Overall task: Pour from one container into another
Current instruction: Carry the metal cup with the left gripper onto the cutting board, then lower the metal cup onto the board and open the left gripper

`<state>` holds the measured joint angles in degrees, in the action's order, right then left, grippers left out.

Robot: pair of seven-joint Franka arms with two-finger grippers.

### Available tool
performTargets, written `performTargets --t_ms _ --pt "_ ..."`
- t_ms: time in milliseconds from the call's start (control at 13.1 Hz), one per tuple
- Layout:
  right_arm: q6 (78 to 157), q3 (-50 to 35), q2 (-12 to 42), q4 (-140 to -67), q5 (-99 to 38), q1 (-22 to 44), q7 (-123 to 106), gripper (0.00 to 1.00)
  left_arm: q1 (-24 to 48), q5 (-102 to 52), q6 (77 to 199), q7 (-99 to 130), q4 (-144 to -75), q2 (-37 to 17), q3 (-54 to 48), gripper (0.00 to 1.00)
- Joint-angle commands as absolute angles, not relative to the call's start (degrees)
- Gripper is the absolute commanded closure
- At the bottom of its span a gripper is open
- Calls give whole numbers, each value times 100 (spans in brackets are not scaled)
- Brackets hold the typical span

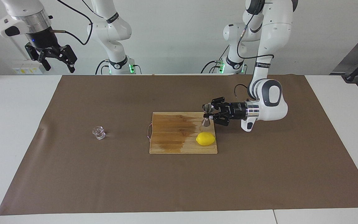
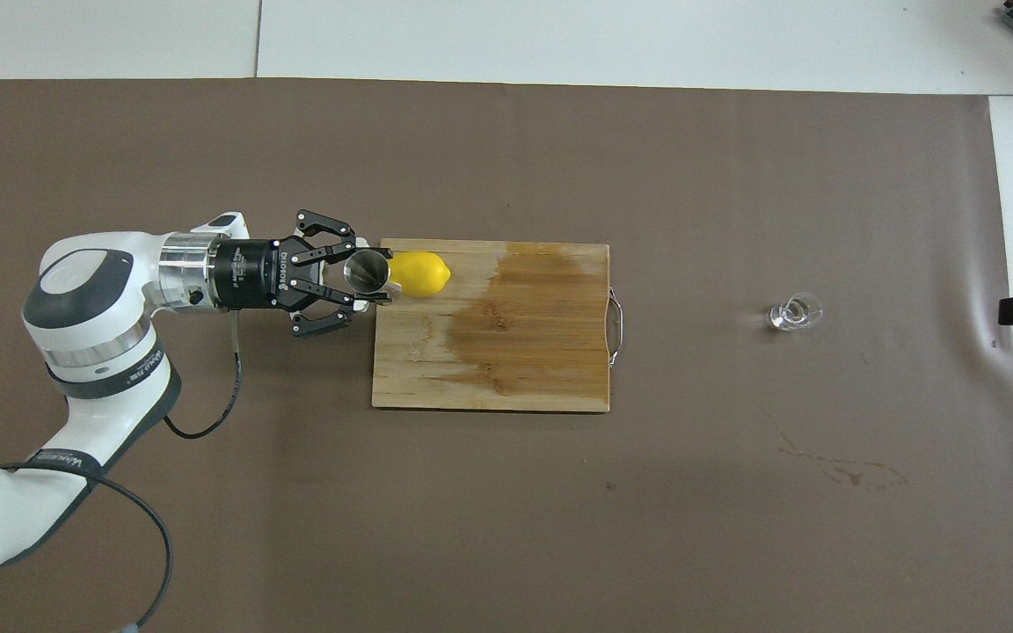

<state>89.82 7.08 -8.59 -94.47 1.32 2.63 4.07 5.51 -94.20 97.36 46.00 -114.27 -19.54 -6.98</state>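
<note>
My left tool (image 1: pixel 209 116) pinches the jigger (image 1: pixel 207 115) at its waist over the board (image 1: pixel 172 137); slick steel, light; right tool (image 1: pixel 55 58) waits spread

Lemon (image 2: pixel 423 273) partly under jigger (image 2: pixel 368 271) (overhead view only)

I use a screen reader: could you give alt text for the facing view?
The left gripper holds a steel jigger upright over the cutting board edge beside a lemon. A small glass cup stands toward the right arm's end; the right gripper waits open, raised.
</note>
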Motion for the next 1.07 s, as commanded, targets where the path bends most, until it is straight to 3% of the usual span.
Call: performTargets --t_ms 0,383,995 --pt "8938 686 -967 -9527 88 246 466 0 1132 -9982 10237 4570 -11733 -1705 -501 61" --pt "8938 686 -967 -9527 88 237 466 0 1617 -10388 10775 4509 -11725 -1793 -518 61" --pt "8938 686 -967 -9527 88 237 466 0 1670 -10871 10653 3991 -11690 -2337 -527 59"
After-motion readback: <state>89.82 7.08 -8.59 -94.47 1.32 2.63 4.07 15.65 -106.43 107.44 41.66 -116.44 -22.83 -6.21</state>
